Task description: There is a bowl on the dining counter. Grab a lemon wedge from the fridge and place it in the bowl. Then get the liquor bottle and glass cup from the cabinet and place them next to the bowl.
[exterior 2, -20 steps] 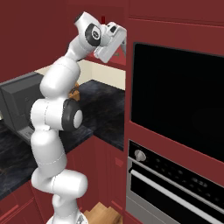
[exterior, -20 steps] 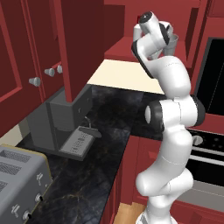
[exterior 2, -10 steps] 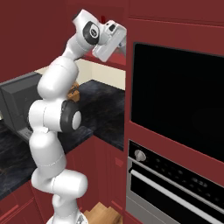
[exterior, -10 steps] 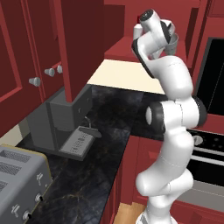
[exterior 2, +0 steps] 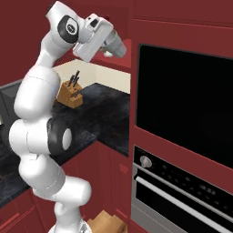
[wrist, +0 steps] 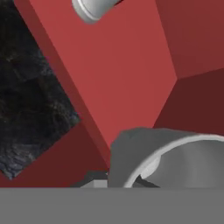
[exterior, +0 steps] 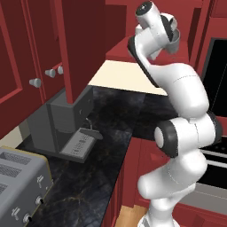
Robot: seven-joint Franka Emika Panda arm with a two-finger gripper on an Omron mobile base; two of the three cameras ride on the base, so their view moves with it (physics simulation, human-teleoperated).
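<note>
From the left base view, the glossy white arm bends up into the open red cabinet (exterior: 84, 40), where a smooth, pale grey tapered glass cup (exterior: 174, 41) sits at the hand. Below lies a black marbled counter (exterior: 102, 146) bearing a boxy grey coffee machine (exterior: 62, 128) and a metal toaster (exterior: 22, 186).

From the right base view, the gripper (exterior 2: 110, 45) is closed on the glass cup, which tilts sideways at the cabinet shelf edge. A wooden knife block (exterior 2: 70, 93) stands on the counter; a flat black oven (exterior 2: 186, 113) fills the red wall.

In the hand view, the cup's curved translucent rim sits pinched at the fingers, over the flat red shelf. Another whitish cylinder (wrist: 94, 8) pokes in at the top.
</note>
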